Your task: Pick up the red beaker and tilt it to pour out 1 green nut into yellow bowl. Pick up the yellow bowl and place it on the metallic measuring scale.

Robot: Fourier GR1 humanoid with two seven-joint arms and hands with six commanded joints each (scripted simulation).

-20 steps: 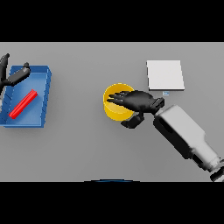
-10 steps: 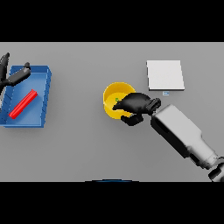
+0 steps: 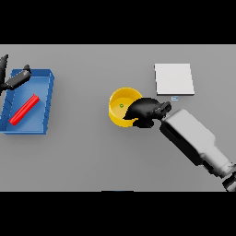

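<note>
Yellow bowl point(image 3: 120, 107) near the middle of the grey table point(image 3: 92, 156), with one small green nut point(image 3: 121, 105) lying inside it, so the pouring step appears complete. The right hand point(image 3: 146, 111) sits at the bowl's right rim, fingers curled over the edge and apparently pinching the wall; the step in hand is judged to be the pick-up of the bowl. The next move calls for a lift and a carry toward the far right, where the metallic measuring scale point(image 3: 173, 79), a pale square plate, lies apart from the bowl. A blue tray point(image 3: 48, 99) stands at the table's left edge and holds a red, bar-like object point(image 3: 24, 109), presumably the red beaker. The left hand point(image 3: 14, 80) shows at the tray's far-left corner, partly cut off by the frame; its finger state cannot be told. The thumb side of the right hand is visible against the outside of the bowl wall.
</note>
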